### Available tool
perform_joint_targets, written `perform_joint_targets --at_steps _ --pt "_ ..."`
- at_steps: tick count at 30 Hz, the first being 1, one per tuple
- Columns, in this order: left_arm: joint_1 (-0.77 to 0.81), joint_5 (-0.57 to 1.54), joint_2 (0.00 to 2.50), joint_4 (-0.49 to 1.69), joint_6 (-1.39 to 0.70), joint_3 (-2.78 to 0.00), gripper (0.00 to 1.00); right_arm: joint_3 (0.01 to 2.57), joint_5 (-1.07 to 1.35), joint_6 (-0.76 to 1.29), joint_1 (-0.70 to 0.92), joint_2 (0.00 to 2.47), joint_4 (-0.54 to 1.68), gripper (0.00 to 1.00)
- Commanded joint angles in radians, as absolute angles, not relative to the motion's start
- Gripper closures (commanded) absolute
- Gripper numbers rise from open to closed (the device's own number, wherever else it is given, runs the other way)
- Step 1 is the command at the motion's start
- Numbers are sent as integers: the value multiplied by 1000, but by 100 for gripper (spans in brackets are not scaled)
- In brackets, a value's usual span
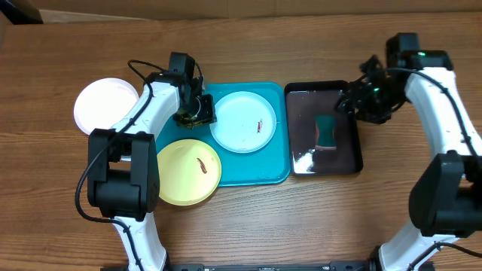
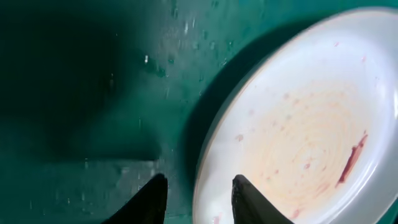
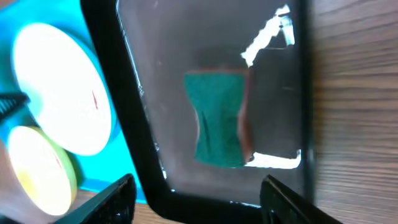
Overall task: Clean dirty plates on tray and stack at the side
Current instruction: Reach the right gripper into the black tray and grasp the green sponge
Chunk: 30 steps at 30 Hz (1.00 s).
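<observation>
The turquoise tray [image 1: 274, 170] holds the light cyan plate [image 1: 243, 121], which has a brown smear. The yellow-green plate [image 1: 188, 171], also smeared, lies over the tray's front left corner. The white plate [image 1: 105, 105] rests on the table left of the tray. My left gripper [image 1: 197, 113] is low at the cyan plate's left edge. In the left wrist view the gripper [image 2: 199, 193] is open, and the rim of the plate [image 2: 298, 137] runs between its fingers. My right gripper [image 1: 350, 102] [image 3: 196, 186] is open and holds nothing, above the black tray.
A glossy black tray [image 1: 354, 162] sits right of the turquoise tray, with a green sponge [image 1: 327, 129] [image 3: 217, 118] and some water in it. Bare wooden table lies in front of and behind both trays.
</observation>
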State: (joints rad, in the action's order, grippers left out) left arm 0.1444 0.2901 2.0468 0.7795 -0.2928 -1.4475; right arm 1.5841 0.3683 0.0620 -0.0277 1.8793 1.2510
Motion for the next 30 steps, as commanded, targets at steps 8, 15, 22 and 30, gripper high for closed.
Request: perform_joint_targets --at_steps 8,15,22,30 --pt "164 246 2034 668 -292 -1448 59 1419 60 148 190 1868 1107 25" --pt "191 145 2035 662 -260 -1448 54 1295 60 150 195 1869 911 23" --pt "214 146 2035 648 -224 -1448 58 1289 9 150 195 1869 861 24" --pt "229 120 2037 647 -224 -1437 61 1252 -29 150 194 1869 851 25"
